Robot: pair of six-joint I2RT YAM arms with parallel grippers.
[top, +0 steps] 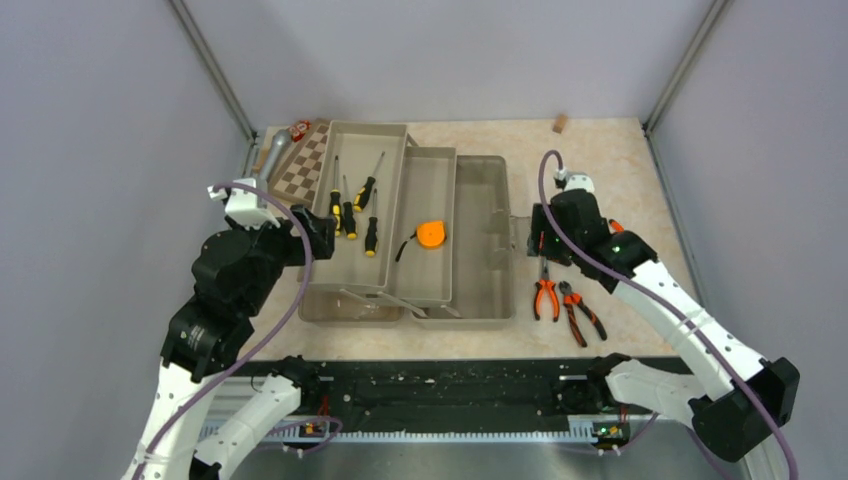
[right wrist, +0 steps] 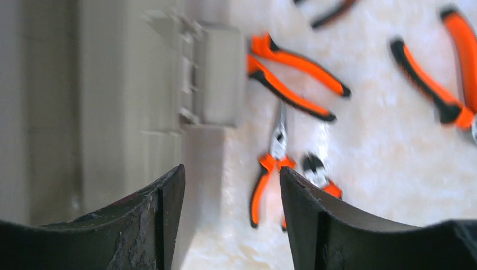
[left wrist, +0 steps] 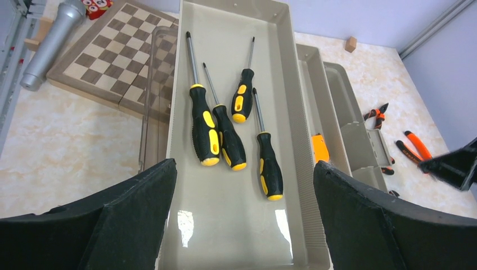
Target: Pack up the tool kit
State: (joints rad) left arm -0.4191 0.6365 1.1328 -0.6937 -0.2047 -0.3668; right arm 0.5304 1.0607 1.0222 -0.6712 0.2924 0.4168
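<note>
Since trays [top: 365, 140] fan open, screwdrivers [left wrist: 216, 132] + tape measure [top: 431, 234] lie inside toolbox [top: 485, 270]; pliers [top: 545, 297] lie outside, toward table's [top: 620, 160] right edge. R pincer [right wrist: 232, 171] spread over them, prob. to grab; L pincer [left wrist: 244, 169] spread, empty.

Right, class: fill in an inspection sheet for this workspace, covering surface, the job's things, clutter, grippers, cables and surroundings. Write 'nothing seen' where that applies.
Surface: beige marbled table.
Job's things: toolbox open, trays spread; four screwdrivers in the left tray; tape measure in the middle tray; pliers on the table right of the toolbox, unpacked.
Clutter: chessboard and microphone at the far left; small wooden block at the far edge.
Grippers: left gripper open, empty, over the screwdrivers; right gripper open, empty, over the table by the pliers.
Cables: purple cables, one looping from each gripper.
Surroundings: grey walls on three sides.
</note>
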